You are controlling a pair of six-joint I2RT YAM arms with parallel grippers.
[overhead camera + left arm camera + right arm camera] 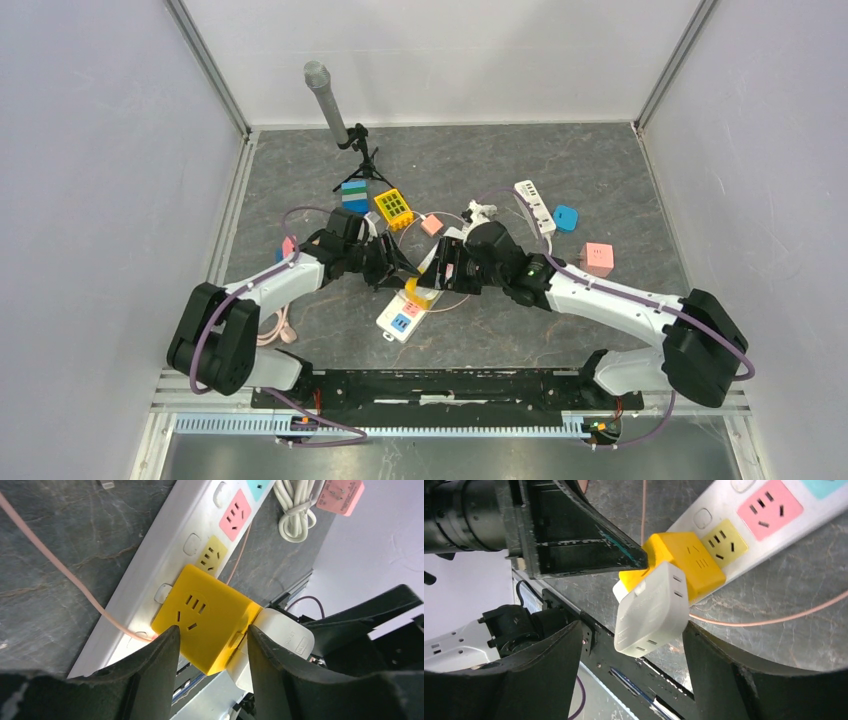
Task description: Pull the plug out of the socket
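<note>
Plug (651,610), white, is seen seated in side of yellow adapter cube (210,620), which is itself plugged in partway along white power strip (402,318) lying flat, centre of workspace. L gripper (212,652) is part open at cube, not yet gripping it. R gripper (634,635) is held spread around plug; gap seen on left side only, right finger right up at plug.

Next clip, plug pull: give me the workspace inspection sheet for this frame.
Surface: grey marbled table.
Job's things: white plug seated in the side of yellow cube adapter, itself on the power strip.
Clutter: second strip, pink cube, yellow block, tripod.
Grippers: left gripper part open at the yellow cube adapter; right gripper open around the white plug.
Cables: pink cable runs onto the power strip; white coil beside it.
Surroundings: pale enclosure walls.
</note>
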